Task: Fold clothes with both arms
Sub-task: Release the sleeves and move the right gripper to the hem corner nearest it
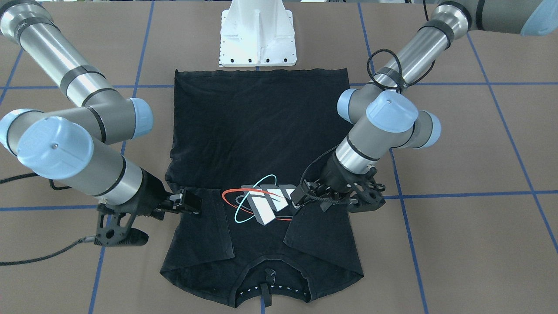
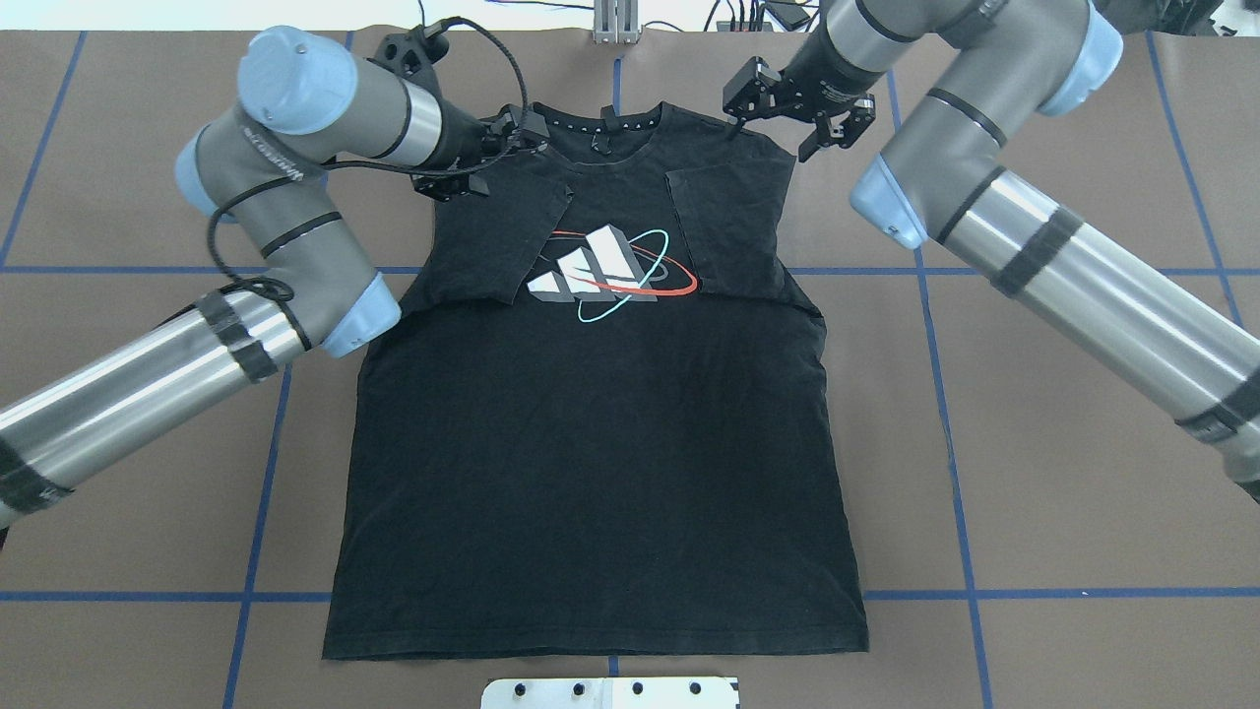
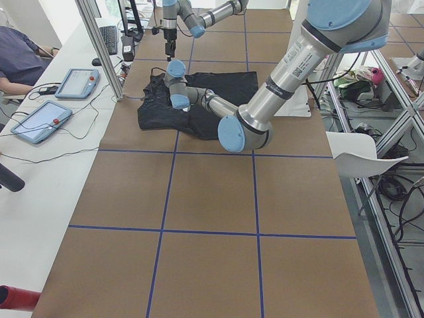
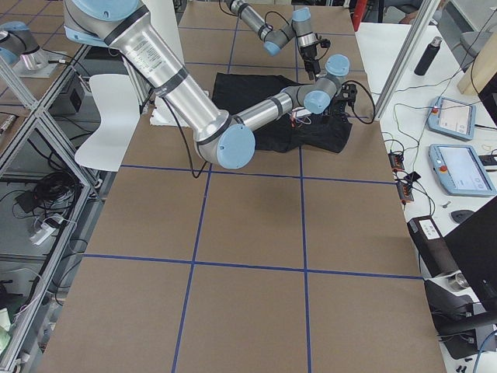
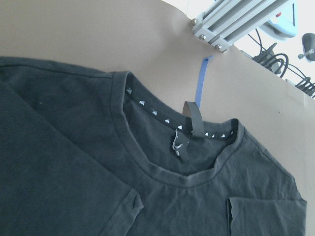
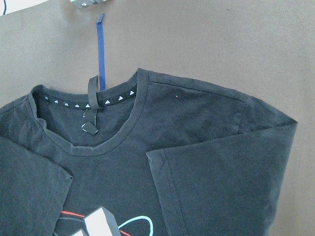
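Left gripper (image 1: 298, 197), jaws parted and empty, hovers at eleven o'clock of the T-shirt (image 2: 591, 443), overhead view. Right gripper (image 1: 192, 203) likewise, at one o'clock.

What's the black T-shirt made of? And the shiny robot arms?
The black short-sleeved T-shirt looks like soft cloth, maybe cotton: matte, wrinkled, sleeves folded limp. The silver-grey tubular left arm and right arm look like brushed metal: light streaks along them. Their light blue joint caps look like smooth plastic.

Table (image 2: 1063, 492) lies free along both long sides of T-shirt (image 2: 591, 443); left arm (image 2: 295, 98) and right arm (image 2: 984, 197) crowd its collar corners, white pedestal (image 2: 610, 692) just off its hem.
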Motion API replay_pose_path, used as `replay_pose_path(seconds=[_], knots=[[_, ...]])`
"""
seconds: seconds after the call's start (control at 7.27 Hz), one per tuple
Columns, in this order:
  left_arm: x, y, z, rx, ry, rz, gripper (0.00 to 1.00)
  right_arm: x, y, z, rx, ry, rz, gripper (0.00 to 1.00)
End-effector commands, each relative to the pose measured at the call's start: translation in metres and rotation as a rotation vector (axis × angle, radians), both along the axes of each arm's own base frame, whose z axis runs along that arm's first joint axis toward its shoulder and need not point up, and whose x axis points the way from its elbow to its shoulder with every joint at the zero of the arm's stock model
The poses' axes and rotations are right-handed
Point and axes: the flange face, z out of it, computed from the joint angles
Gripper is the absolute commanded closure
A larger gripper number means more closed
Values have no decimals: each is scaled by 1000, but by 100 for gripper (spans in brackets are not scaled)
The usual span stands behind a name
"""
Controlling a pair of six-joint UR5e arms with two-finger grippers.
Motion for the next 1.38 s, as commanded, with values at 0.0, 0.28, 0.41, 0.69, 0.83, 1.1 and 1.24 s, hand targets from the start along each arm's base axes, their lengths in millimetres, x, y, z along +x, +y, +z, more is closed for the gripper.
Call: replay_pose_path(seconds=[0.0, 0.28, 0.41, 0.69, 0.83, 1.1, 1.24], knots=[[-66, 58, 40, 16, -28, 44, 0, 42, 65, 4, -65, 17, 10, 0], [-130, 129, 68, 47, -49, 62, 0, 64, 153, 28, -58, 6, -40, 0], [-150, 151, 81, 61, -66, 72, 0, 64, 187, 40, -83, 7, -60, 0], [-189, 193, 102, 94, -101, 85, 0, 24, 244, 47, -83, 23, -161, 0], [-195, 199, 100, 96, -98, 84, 0, -11, 278, 50, -77, 51, -203, 0], [-196, 199, 97, 103, -94, 75, 0, -39, 354, 64, -51, 121, -212, 0], [-197, 199, 94, 109, -94, 70, 0, -29, 381, 77, -56, 144, -250, 0]])
